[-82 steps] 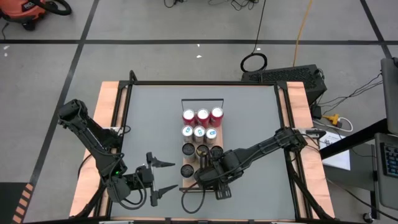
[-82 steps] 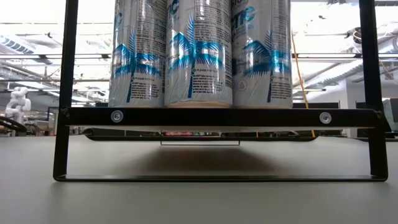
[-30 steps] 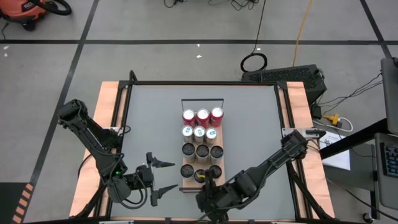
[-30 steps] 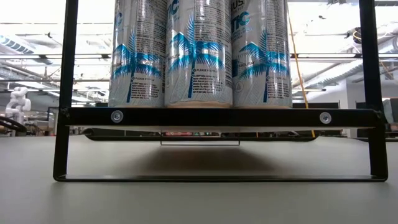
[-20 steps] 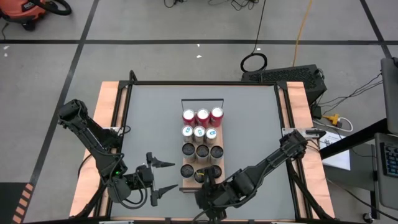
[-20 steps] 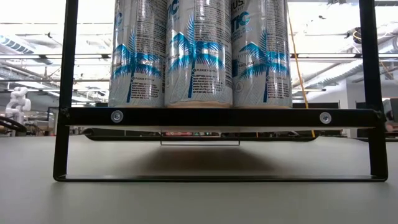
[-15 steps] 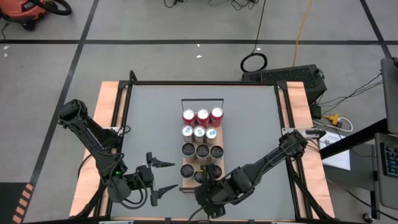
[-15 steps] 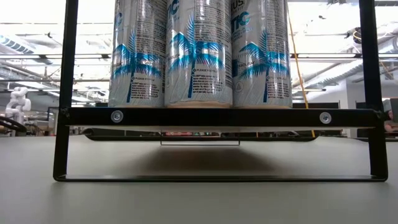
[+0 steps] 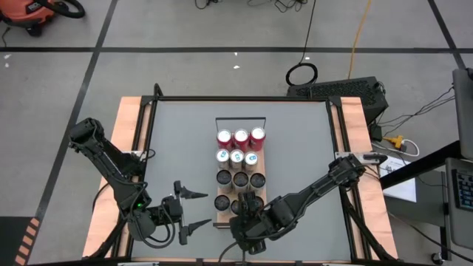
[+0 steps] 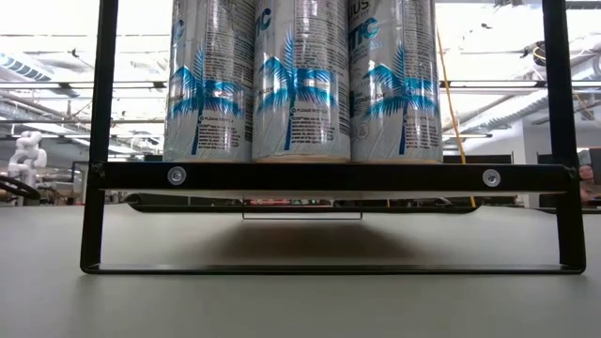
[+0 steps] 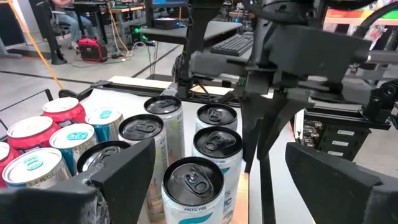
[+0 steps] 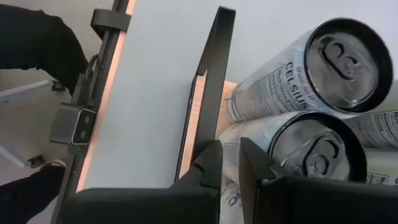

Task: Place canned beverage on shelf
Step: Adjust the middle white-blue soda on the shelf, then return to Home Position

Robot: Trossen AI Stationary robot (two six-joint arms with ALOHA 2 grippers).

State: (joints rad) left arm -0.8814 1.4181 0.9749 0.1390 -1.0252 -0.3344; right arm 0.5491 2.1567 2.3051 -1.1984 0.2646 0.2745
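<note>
The shelf (image 9: 219, 219) is a light-wood board with dark edging and a wire rail (image 9: 240, 120) at its far end. It carries rows of upright cans: red tops, blue tops, then dark tops. My right gripper (image 9: 248, 204) is shut, at the shelf's near end, against the middle can of the nearest row (image 11: 216, 144). That can also shows in the low view (image 10: 300, 84). My left gripper (image 9: 208, 208) is open and empty, just left of the shelf's near end. My right gripper meets the near side of the middle can (image 12: 249, 134) with its shut fingers (image 11: 261, 134). They point down, on the side toward the table's near edge. The can stands upright on the shelf between its two neighbours.
The shelf stands raised on a black frame (image 10: 300, 176). Grey tabletop lies open to the left and right of the shelf (image 9: 303, 162). Pale wooden strips (image 9: 129, 148) run along both table sides.
My right gripper has moved a little toward the table's near edge, at the shelf's near end. In the low view the middle can of the nearest row has shifted a little to the right and turned slightly. The left arm has kept still.
</note>
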